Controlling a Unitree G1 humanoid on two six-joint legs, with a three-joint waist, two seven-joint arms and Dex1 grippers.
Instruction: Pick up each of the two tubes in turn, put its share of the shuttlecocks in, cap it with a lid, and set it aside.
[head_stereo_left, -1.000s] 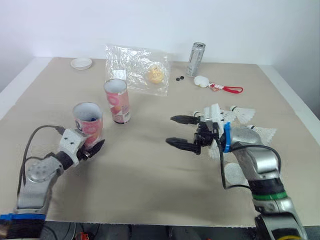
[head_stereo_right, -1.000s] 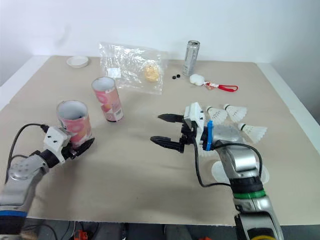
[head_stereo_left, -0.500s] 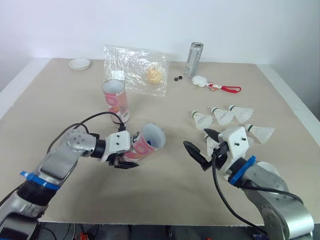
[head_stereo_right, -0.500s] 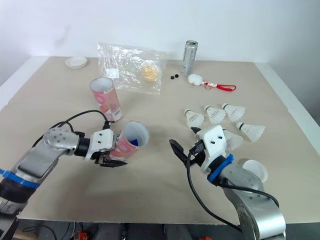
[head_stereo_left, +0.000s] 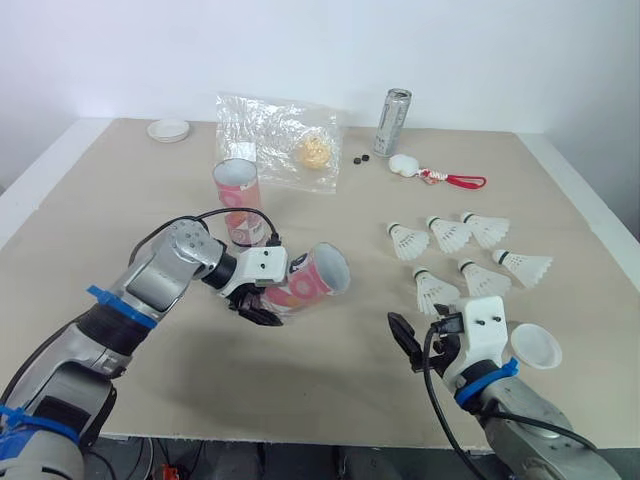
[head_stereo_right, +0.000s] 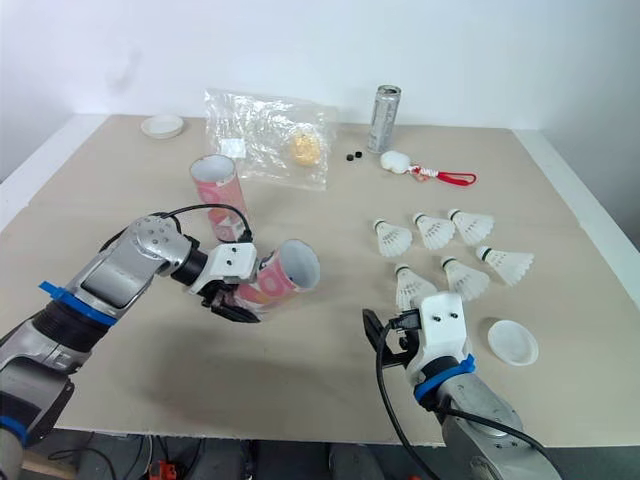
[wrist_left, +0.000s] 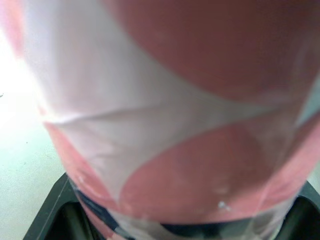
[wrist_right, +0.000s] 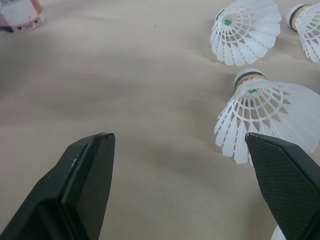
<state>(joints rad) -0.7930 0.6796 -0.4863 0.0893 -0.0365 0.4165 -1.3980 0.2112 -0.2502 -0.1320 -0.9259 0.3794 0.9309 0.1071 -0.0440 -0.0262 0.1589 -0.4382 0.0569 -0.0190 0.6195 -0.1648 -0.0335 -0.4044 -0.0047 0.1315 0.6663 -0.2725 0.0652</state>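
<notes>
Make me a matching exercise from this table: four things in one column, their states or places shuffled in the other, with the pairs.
Things:
1. held tube
2. second tube
3. silver can
4. right gripper

States or places:
A. upright, at the far side of the table
B. open, low beside the shuttlecocks
C. tipped sideways, clamped in the left gripper
D. upright, just in front of the plastic bag

Pairs: 1-C, 2-D, 3-A, 4-B
</notes>
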